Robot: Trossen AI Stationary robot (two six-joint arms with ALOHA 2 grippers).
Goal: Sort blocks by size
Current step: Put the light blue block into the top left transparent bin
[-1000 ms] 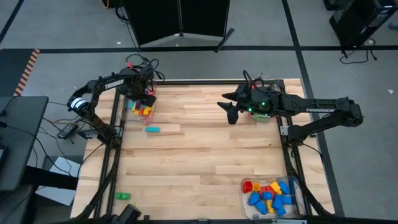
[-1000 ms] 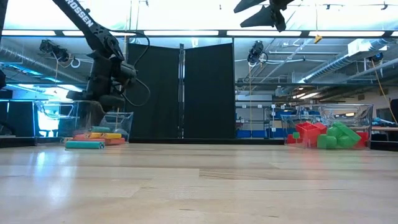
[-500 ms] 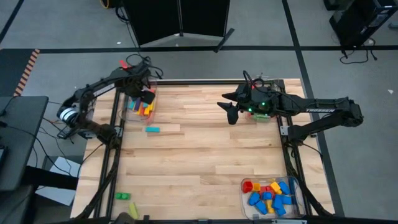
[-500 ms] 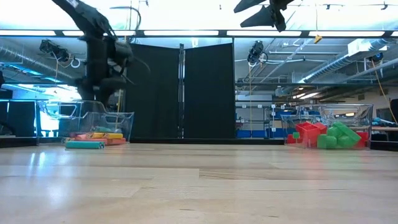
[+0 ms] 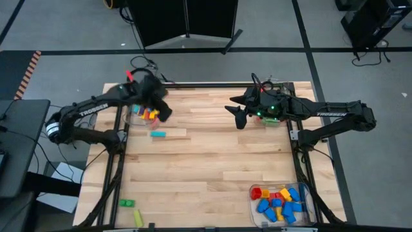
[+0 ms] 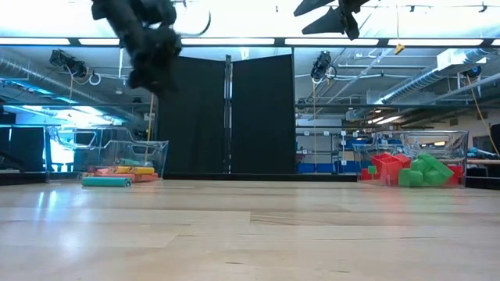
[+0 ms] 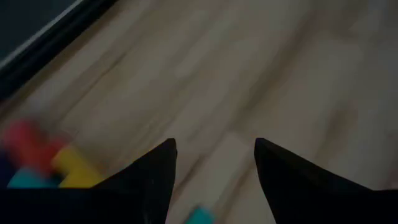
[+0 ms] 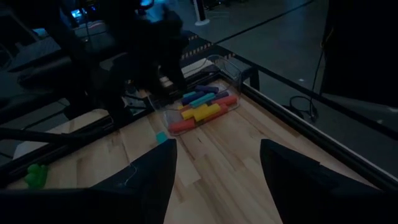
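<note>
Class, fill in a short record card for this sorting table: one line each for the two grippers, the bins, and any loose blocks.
left gripper: open, empty, raised beside the far-left bin
right gripper: open, empty, raised near the far-right bin
far-left bin: holds long bars
far-right bin: holds red and green bricks
near-right bin: holds blue, red and yellow bricks
teal bar: loose on the table, just outside the far-left bin
green and yellow blocks: loose at the near-left corner
</note>
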